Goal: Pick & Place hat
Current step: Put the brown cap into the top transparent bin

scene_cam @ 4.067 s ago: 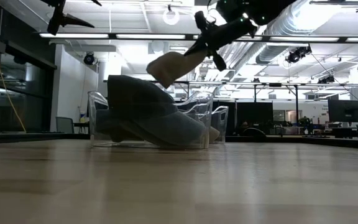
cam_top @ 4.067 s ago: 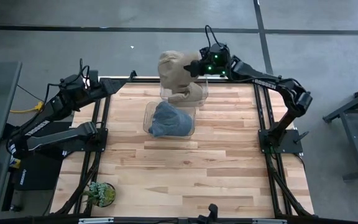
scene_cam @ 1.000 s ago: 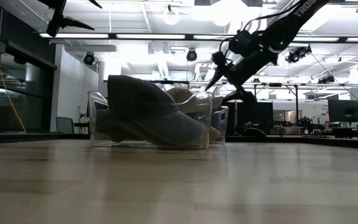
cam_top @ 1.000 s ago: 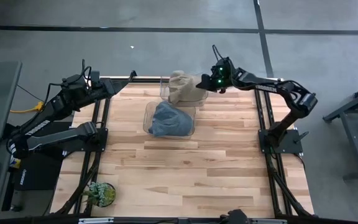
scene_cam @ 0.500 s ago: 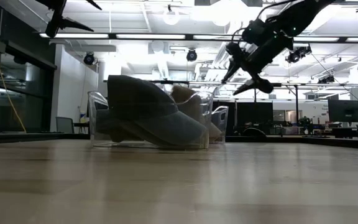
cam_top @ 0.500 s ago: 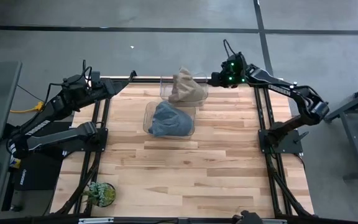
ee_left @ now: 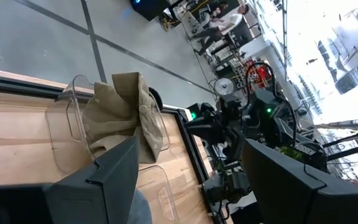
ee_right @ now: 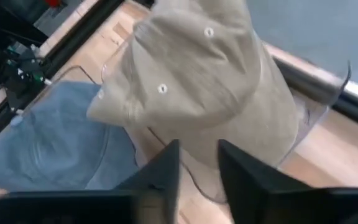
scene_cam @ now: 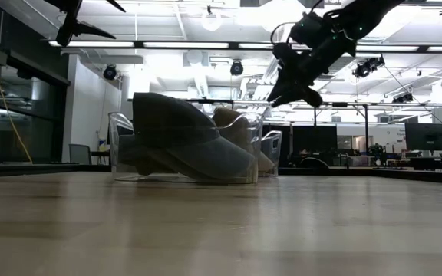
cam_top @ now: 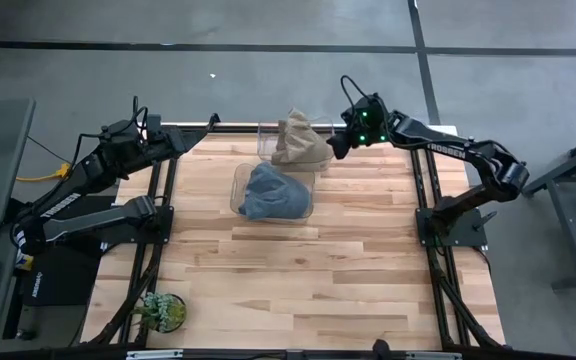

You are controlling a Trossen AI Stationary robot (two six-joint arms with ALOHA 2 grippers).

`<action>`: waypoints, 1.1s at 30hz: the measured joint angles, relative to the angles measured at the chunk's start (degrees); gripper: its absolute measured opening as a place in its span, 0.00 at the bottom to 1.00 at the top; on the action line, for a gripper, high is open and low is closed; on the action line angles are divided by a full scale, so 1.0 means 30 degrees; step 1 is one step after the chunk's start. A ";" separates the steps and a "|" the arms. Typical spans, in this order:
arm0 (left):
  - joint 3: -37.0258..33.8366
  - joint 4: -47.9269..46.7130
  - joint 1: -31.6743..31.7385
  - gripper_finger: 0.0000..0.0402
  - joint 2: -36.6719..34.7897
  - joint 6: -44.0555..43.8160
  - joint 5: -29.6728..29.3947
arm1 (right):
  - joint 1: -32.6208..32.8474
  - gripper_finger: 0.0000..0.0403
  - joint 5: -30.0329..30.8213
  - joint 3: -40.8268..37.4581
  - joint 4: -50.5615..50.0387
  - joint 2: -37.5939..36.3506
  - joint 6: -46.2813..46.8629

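Observation:
A tan hat (cam_top: 301, 143) sits in the far clear bin (cam_top: 264, 131), crown up and poking over the rim; it also shows in the right wrist view (ee_right: 210, 81) and the left wrist view (ee_left: 120, 106). A blue-grey hat (cam_top: 273, 192) fills the near clear bin (cam_top: 237, 182). My right gripper (cam_top: 334, 147) hangs nearly closed in the air just right of the tan hat, above the bin's rim (scene_cam: 291, 96), its fingers pointing at the hat (ee_right: 199, 171) and apart from it. My left gripper (cam_top: 211, 122) waits open at the table's far left corner (ee_left: 185, 186).
The two bins stand one behind the other at the middle of the table's far edge. A small potted plant (cam_top: 161, 312) stands at the near left corner. Bare wooden tabletop (cam_top: 298, 270) stretches from the bins to the near edge.
My right gripper, holding the tan hat up over the far bin a few seconds ago, let it go and moved down and to the right, then came back a little toward the hat. The hat came down into the bin and now sits lower.

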 joint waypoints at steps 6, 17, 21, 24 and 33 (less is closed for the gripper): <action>0.0000 0.0007 0.0000 0.65 0.0000 -0.0047 0.0000 | 0.0127 0.03 0.0350 0.0000 0.1492 0.0094 0.0324; 0.0000 0.0007 0.0006 0.65 -0.0007 -0.0054 0.0000 | 0.1226 0.00 -0.0982 -0.0007 0.3556 0.3371 0.2668; 0.0000 -0.0003 0.0004 0.65 -0.0007 -0.0054 0.0000 | 0.1409 0.00 -0.0577 0.0356 0.4833 0.3942 0.3171; 0.0000 -0.0125 0.0000 0.65 -0.0007 -0.0054 0.0000 | 0.1327 0.00 -0.0445 0.0839 0.4709 0.4575 0.3199; 0.0000 -0.0211 0.0007 0.65 0.0000 -0.0054 -0.0131 | 0.1603 0.00 -0.1115 0.3863 0.4523 0.7859 0.3230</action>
